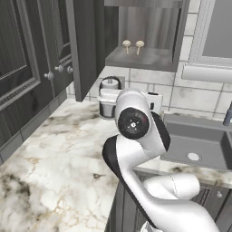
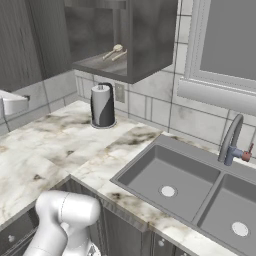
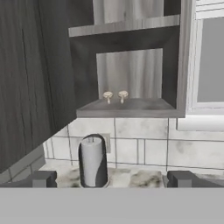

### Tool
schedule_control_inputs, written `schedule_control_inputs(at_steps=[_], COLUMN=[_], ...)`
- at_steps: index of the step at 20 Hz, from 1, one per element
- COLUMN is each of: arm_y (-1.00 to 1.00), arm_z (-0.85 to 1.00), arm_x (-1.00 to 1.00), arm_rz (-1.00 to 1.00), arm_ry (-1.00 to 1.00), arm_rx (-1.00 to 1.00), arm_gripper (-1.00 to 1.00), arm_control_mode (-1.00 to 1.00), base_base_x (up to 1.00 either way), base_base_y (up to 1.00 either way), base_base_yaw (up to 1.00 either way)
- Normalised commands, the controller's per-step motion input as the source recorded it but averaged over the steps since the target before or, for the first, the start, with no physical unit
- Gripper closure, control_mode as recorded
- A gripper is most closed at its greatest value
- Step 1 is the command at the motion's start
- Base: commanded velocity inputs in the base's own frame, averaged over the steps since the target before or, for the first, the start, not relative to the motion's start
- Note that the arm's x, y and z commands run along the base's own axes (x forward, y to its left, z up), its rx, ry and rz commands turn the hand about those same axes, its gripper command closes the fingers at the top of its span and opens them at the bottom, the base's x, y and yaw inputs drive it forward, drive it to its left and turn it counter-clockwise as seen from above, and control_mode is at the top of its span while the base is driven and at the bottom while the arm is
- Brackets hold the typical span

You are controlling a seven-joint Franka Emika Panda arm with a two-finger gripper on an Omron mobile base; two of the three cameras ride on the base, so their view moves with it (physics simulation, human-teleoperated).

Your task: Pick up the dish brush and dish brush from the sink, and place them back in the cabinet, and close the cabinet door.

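Two tan dish brushes (image 3: 107, 96) (image 3: 123, 94) stand side by side on the floor of the open cabinet (image 3: 131, 107). They also show from the base as the same two brushes inside the cabinet. The cabinet door (image 3: 39, 78) (image 1: 88, 45) is swung wide open to the left. My gripper (image 3: 112, 180) is open and holds nothing; it hangs over the counter, below and in front of the cabinet, facing it. The sink (image 2: 170, 175) (image 1: 199, 140) lies to the right, with a white drain in each basin.
A paper towel roll (image 3: 92, 162) (image 2: 102, 106) in a dark holder stands on the marble counter (image 2: 60, 150) under the cabinet. A faucet (image 2: 231, 140) rises behind the sink below a window (image 2: 225, 45). More dark cabinets (image 1: 27, 68) line the left wall.
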Motion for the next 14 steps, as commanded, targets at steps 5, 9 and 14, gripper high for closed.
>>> schedule_control_inputs(at_steps=[5, 9, 14], arm_y=[0.28, 0.31, 0.3], arm_z=[0.0, 0.0, 0.0], arm_x=[-0.1, 0.0, 0.0], arm_rz=[0.0, 0.0, 0.0], arm_ry=[-0.09, -0.12, -0.11], arm_rx=[-0.01, -0.03, -0.04], arm_gripper=[-1.0, -1.0, -1.0], arm_control_mode=[-1.0, -1.0, -1.0], base_base_x=[0.0, 0.0, 0.0], base_base_y=[0.0, 0.0, 0.0], base_base_yaw=[0.0, 0.0, 0.0])
